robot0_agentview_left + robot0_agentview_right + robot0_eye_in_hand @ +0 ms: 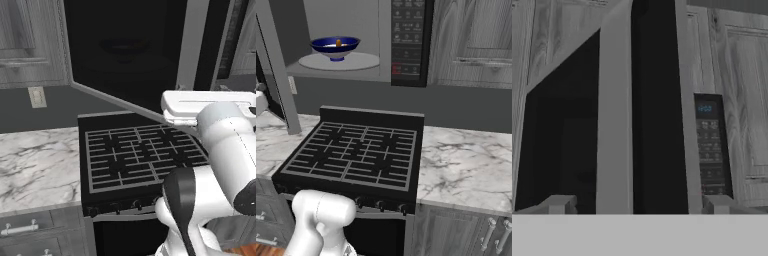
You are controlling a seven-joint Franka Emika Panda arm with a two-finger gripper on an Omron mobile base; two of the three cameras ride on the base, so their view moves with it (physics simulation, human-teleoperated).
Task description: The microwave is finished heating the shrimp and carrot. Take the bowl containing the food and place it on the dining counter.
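The microwave [346,30] stands open above the stove. Inside it, the blue bowl [335,47] sits on the pale turntable [356,62]. A small orange bit [338,43] shows over the bowl's rim; I cannot tell whether it is carrot or shrimp. The dark glass door [120,50] is swung out to the left. My gripper [637,206] is open, its fingertips [559,204] wide apart. The door's grey edge [614,125] rises between them, well short of the bowl. My white hand [200,106] hovers right of the door. The dining counter is out of view.
A black grated stove [356,150] lies directly below the microwave. Narrow marble tops [466,165] [35,165] flank it. The black button panel [406,40] sits right of the cavity, grey cabinets [476,40] beyond. The door's edge [278,70] stands at the cavity's left.
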